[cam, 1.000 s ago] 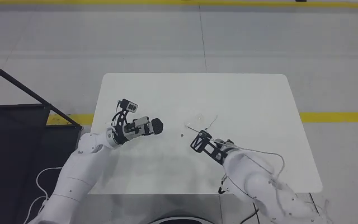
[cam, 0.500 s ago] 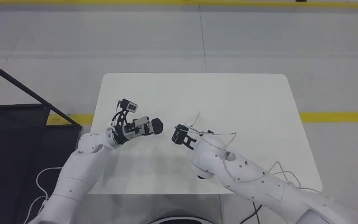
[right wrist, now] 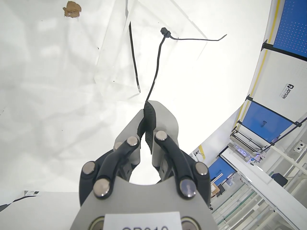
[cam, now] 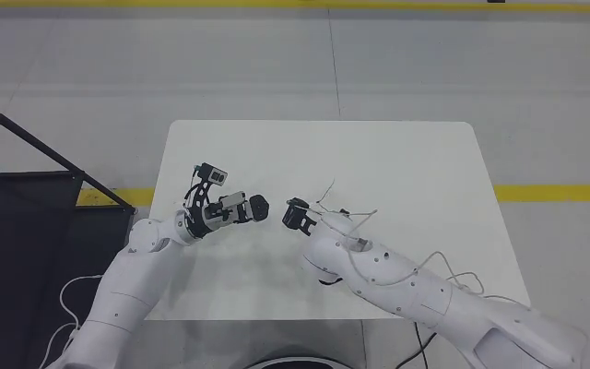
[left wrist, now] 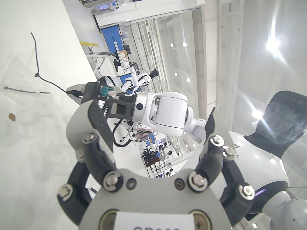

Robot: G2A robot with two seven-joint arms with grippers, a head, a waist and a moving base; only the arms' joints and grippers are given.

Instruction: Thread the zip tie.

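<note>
Your right end effector point(right wrist: 147, 111) pinches one end of the black zip tie point(right wrist: 157, 60), its head out over the desk point(right wrist: 48, 72); your left end effector point(left wrist: 153, 113) hovers nearby, fingers spread.

The right gripper point(right wrist: 147, 107) was pinched closed on one end of the black zip tie point(right wrist: 157, 59). Its strap ran out from the pads to a small head, then bent off in a thin tail over the white table point(right wrist: 43, 77). Just beside it a second dark strap point(right wrist: 133, 58) lay across a clear sheet point(right wrist: 112, 48), with a brown scrap point(right wrist: 72, 9) farther off.
</note>
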